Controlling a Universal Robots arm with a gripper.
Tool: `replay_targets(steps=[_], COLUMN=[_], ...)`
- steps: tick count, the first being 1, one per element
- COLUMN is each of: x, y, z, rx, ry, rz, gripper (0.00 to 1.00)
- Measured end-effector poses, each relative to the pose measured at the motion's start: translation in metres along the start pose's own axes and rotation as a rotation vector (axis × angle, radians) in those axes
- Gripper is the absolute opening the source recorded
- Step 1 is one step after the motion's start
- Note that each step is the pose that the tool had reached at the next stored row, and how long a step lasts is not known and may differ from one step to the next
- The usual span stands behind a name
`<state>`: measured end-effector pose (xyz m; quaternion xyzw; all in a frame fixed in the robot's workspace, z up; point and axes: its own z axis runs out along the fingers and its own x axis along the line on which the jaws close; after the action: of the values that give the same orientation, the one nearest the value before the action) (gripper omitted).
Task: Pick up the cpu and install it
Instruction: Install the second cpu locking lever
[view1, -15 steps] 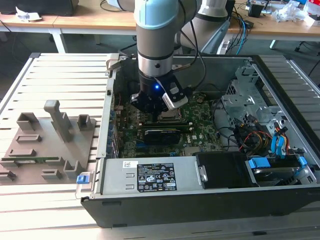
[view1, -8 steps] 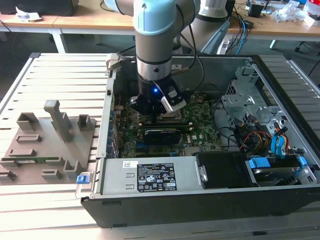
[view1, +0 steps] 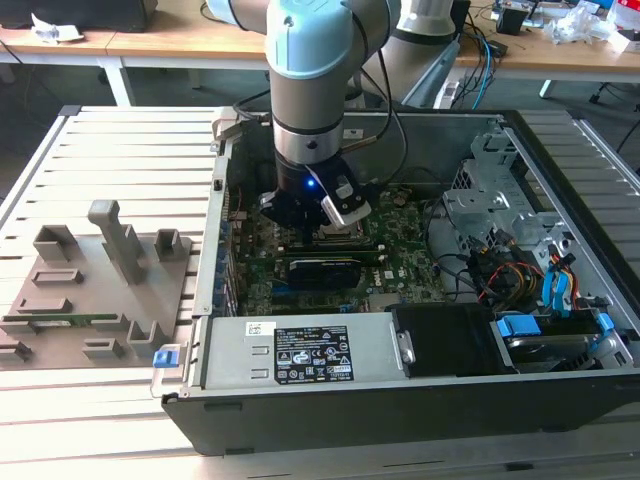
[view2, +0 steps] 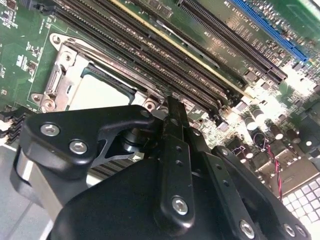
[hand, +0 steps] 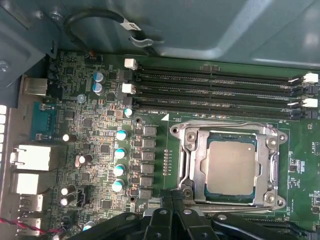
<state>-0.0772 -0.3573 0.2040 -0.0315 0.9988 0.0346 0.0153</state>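
cpu (hand: 231, 167) seated in socket frame (hand: 274, 150) on motherboard (hand: 100, 125); gripper (hand: 172, 212) beside the frame, jaws narrow, holding nothing

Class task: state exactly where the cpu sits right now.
In both wrist views the cpu lies flat inside the metal socket frame on the motherboard, beside the memory slots.

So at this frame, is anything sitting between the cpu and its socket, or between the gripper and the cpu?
Nothing visible. In the first wrist view the cpu already lies flat inside the socket frame, nothing lying on its metal top. The gripper sits just beside the frame's edge, with no cable or part between them.
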Motion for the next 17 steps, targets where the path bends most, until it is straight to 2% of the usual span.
replay_targets(steps=[2, 3, 6, 9, 10, 11, 13, 14, 15, 17], x=[0.0000, 0.0000, 0.0001, -0.0003, -0.0006, -0.0007, -0.0022, -0.0068, -0.0123, -0.0303], y=[-0.0001, -0.0001, -0.0029, -0.0058, -0.0055, -0.0048, 0.0015, 0.0072, 0.0094, 0.0117], z=[0.0005, 0.0010, 0.0034, 0.0044, 0.0018, -0.0032, -0.0034, -0.0028, -0.0026, -0.0018], rx=[-0.0066, -0.0190, -0.0327, -0.0397, -0.0402, -0.0370, 0.0058, 0.0213, 0.0223, 0.0218], ry=[-0.0002, -0.0012, -0.0016, -0.0017, -0.0028, -0.0018, 0.0011, 0.0026, 0.0042, 0.0096], rz=[-0.001, -0.002, -0.003, -0.005, -0.006, -0.006, -0.007, -0.007, -0.007, -0.007], gripper=[0.11, 0.11, 0.11, 0.11, 0.11, 0.11, 0.11, 0.11, 0.11, 0.11])
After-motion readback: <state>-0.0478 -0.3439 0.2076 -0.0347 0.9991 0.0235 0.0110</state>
